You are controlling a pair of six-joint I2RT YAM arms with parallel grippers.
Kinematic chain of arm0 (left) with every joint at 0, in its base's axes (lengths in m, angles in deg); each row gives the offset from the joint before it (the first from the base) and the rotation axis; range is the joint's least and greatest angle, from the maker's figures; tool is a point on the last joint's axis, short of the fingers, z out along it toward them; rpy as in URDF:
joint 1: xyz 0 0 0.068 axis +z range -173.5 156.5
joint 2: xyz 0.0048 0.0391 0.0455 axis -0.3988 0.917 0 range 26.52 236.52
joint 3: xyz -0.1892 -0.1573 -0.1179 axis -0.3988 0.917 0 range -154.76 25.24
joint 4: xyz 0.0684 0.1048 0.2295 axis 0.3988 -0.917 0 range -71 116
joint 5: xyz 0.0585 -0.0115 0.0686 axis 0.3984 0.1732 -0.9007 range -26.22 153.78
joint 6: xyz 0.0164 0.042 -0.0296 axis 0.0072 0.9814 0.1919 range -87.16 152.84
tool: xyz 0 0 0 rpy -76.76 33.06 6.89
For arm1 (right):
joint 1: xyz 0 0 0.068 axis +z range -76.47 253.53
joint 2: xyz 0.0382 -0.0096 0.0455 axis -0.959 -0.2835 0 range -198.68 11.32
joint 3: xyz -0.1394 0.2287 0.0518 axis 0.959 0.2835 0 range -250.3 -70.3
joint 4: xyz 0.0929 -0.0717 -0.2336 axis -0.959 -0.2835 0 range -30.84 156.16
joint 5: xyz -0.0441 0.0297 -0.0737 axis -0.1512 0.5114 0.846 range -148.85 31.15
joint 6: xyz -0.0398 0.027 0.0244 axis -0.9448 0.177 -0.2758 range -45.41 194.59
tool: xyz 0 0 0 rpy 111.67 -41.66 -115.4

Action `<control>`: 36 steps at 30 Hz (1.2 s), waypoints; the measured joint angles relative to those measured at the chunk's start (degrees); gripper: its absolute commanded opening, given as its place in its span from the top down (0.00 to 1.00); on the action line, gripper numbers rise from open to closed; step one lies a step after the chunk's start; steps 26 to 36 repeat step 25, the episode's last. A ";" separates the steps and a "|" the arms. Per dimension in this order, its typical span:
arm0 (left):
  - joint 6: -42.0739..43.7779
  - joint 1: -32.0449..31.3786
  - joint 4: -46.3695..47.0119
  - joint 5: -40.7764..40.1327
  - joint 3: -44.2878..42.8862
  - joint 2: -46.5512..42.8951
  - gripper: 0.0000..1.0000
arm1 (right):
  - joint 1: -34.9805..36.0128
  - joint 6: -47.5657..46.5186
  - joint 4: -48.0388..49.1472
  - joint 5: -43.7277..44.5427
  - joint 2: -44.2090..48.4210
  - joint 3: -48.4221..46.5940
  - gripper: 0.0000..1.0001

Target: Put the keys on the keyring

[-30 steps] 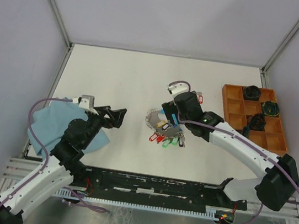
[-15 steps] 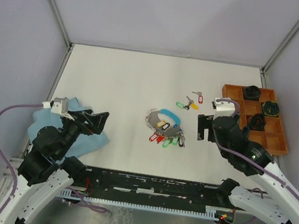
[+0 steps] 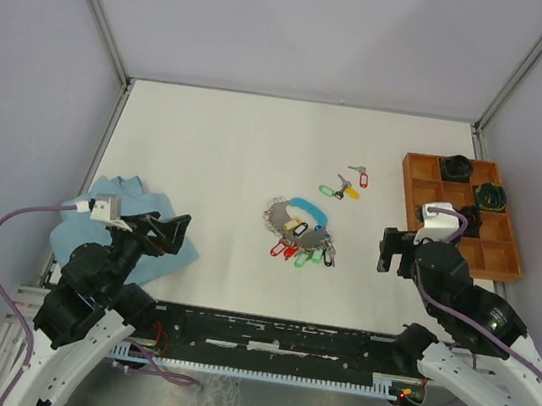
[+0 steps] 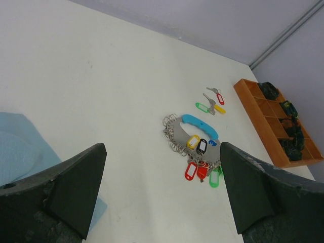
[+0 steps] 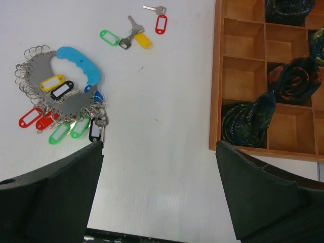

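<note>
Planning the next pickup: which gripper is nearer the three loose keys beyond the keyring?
Right. The right gripper hangs just near-right of the loose keys; the left gripper is far off to their near left, past the keyring.

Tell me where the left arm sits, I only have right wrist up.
Observer: The left gripper hangs over the near right part of a blue cloth, well to the left of your frame. Jaws open, nothing in them.
Operator: Cloth touching the keyring?
Observer: No. The cloth lies at the table's near left, with a stretch of bare white table between it and the keyring.
</note>
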 measured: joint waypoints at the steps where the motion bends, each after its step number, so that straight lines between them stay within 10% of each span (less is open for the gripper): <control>1: 0.00 0.00 0.00 -0.31 0.00 0.00 0.01 | 0.00 0.02 -0.09 0.02 0.46 0.07 0.00; 36: 0.00 0.00 -1.22 -0.83 0.42 0.11 0.01 | 0.00 0.28 -0.79 0.09 2.67 0.79 0.00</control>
